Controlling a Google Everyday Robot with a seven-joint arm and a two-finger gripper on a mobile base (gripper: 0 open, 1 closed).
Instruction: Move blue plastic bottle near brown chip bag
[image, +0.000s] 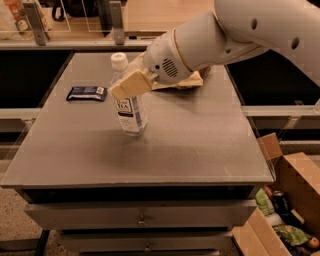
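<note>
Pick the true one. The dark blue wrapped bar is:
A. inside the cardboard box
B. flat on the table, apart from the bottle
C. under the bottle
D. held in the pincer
B: the dark blue bar lies flat on the table, clear of the blue plastic bottle, which the pincer grips near its top.
</note>
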